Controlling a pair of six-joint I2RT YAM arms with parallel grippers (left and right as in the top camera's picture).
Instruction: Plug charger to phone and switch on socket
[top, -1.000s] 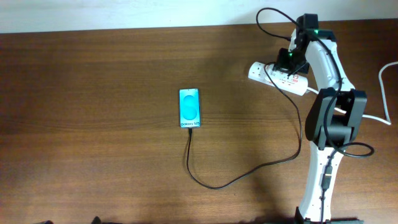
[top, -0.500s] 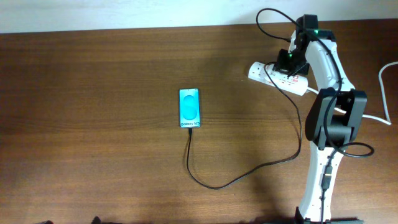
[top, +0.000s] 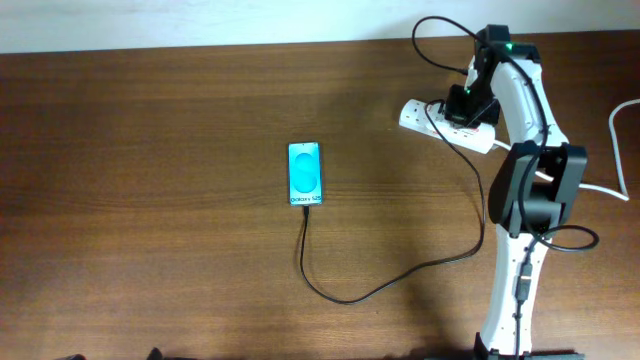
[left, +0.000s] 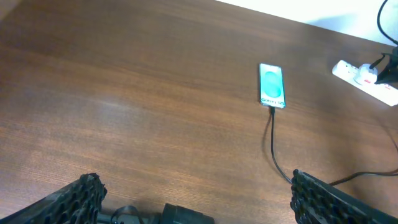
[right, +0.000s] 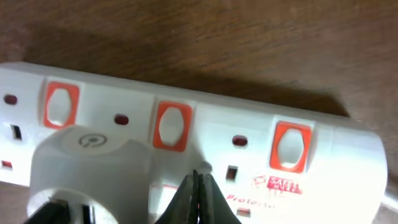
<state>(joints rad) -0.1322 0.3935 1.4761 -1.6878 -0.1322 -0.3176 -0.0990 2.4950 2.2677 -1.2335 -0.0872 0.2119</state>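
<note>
Little has shifted: right gripper (right: 198, 180) stays closed against the socket (right: 214, 121).

Robot test bench, apparently in a lab or plain workroom: a broad brown wood-grain table (top: 150, 150) fills the overhead view, with a flat white surface (top: 200, 20) beyond its far edge. 1 white-and-black robot arm (top: 528, 190) rises from the table's near edge, black leads looping off its joints. The tabletop holds a staged set of 3 items, spread apart: a white power strip (top: 425, 115) with 3 orange-red switches (right: 171, 126), a phone (top: 305, 175) lit cyan and marked "Galaxy S25", and a thin black cable (top: 302, 245) running between them. Whether this is a lab or an office cannot be told.
</note>
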